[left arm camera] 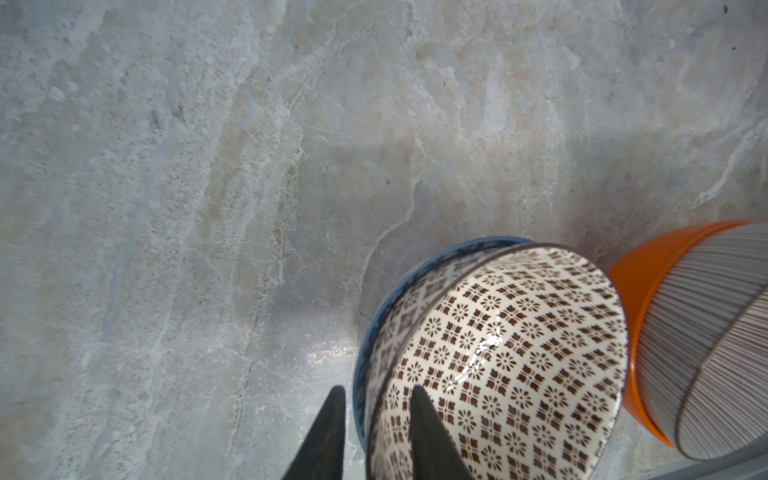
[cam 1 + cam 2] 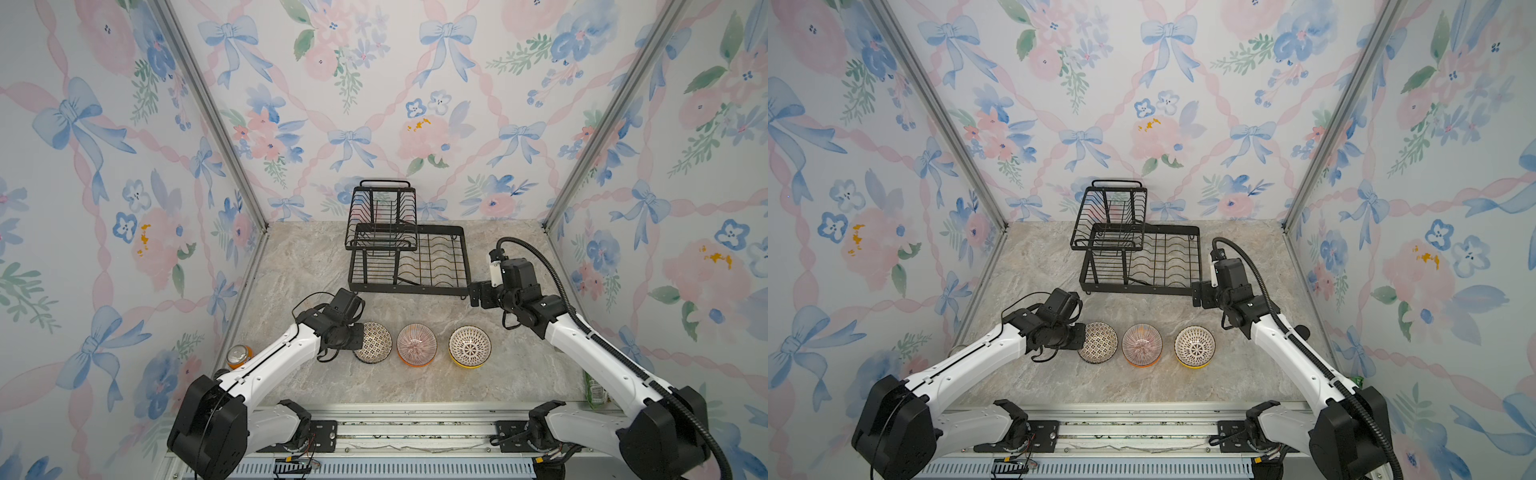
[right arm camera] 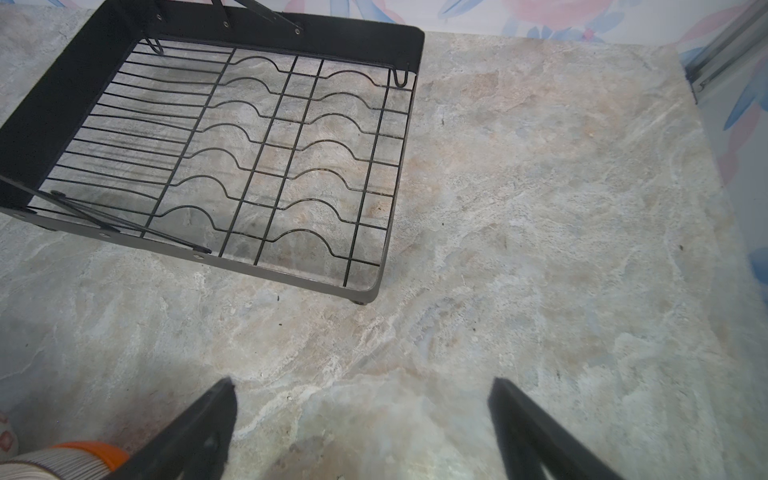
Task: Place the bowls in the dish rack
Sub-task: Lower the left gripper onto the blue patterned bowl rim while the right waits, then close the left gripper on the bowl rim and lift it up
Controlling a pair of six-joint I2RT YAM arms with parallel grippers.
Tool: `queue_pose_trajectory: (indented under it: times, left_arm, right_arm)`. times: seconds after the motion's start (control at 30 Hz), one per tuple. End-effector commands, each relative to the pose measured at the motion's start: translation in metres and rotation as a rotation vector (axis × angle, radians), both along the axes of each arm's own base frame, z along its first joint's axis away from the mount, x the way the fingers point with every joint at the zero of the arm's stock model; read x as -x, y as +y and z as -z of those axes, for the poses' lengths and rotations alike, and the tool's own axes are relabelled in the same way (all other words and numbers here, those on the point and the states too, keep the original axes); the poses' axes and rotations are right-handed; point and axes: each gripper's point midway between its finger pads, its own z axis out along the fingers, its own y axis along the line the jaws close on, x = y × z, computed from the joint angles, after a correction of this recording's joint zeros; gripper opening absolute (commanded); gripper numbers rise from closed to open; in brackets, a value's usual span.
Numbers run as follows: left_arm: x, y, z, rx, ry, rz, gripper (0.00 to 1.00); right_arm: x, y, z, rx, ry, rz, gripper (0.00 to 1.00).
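Note:
Three stacks of bowls stand in a row on the marble table. On the left, a black-and-white patterned bowl point(image 2: 374, 343) point(image 1: 498, 353) is nested in a blue bowl point(image 1: 374, 316). The middle stack is a pink-striped bowl point(image 2: 416, 344) in an orange bowl point(image 1: 636, 282). On the right, a white lattice bowl point(image 2: 469, 345) sits in a yellow bowl point(image 2: 467, 365). My left gripper point(image 1: 377, 388) point(image 2: 360, 337) is open astride the left stack's rim. One finger is inside the patterned bowl. The other is outside, a small gap from the blue bowl. The black wire dish rack point(image 2: 432, 266) point(image 3: 62, 104) holds no bowl. My right gripper point(image 3: 362, 380) point(image 2: 473, 295) hangs open beside its front right corner.
The rack's raised upper basket point(image 2: 380, 216) with its handle stands at the back left of the rack. An orange drink can point(image 2: 239, 356) stands by the left wall behind my left arm. A green packet point(image 2: 594, 390) lies by the right wall. Floral walls enclose three sides.

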Motion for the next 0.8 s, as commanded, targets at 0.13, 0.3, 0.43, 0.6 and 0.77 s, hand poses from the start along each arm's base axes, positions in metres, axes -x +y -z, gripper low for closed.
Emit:
queue_pose_trajectory:
  times: [0.13,0.3,0.43,0.6,0.77]
  left_arm:
    - [-0.003,-0.008,-0.005,0.017,-0.002,0.024,0.23]
    - [-0.003,-0.01,-0.002,0.016,0.01,0.031,0.11]
    - [-0.002,-0.011,-0.001,0.014,0.013,0.036,0.01]
    - [-0.003,-0.012,-0.007,0.021,-0.004,0.039,0.0]
    - [-0.007,-0.012,-0.018,0.021,-0.026,0.044,0.0]
  right_arm:
    - [0.005,0.003,0.01,0.003,0.031,-0.011,0.97]
    - [0.005,0.004,0.012,0.002,0.035,-0.013,0.97]
    - [0.006,0.003,0.012,0.004,0.036,-0.013,0.97]
    - [0.006,0.003,0.011,0.005,0.035,-0.016,0.97]
    - [0.007,0.004,0.01,0.0,0.034,-0.022,0.97]
